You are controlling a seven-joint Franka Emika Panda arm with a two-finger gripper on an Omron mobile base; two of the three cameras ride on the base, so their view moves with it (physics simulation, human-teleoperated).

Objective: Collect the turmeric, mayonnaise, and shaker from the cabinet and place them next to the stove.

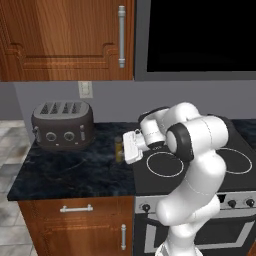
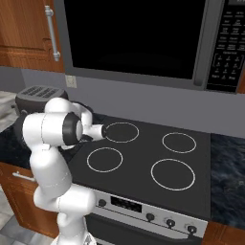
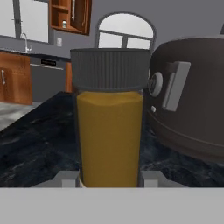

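Observation:
The turmeric (image 1: 119, 150) is a slim bottle with an olive-yellow body and a dark ribbed cap. It stands upright low over the dark counter (image 1: 75, 172), just left of the stove (image 1: 235, 167). My gripper (image 1: 123, 148) reaches it from the stove side and is shut on it. In the hand view the turmeric (image 3: 109, 131) rises close up between my fingertips (image 3: 151, 178). The black cooktop of the stove (image 2: 143, 160) has four white rings. The mayonnaise and the shaker are out of view. An open wooden wall cabinet (image 3: 69, 16) shows far across the room.
A dark toaster (image 1: 62, 125) sits on the counter left of the bottle, close beside it in the hand view (image 3: 192, 100). A black microwave (image 2: 134, 33) hangs over the stove. A closed wall cabinet door (image 1: 65, 35) is above the toaster.

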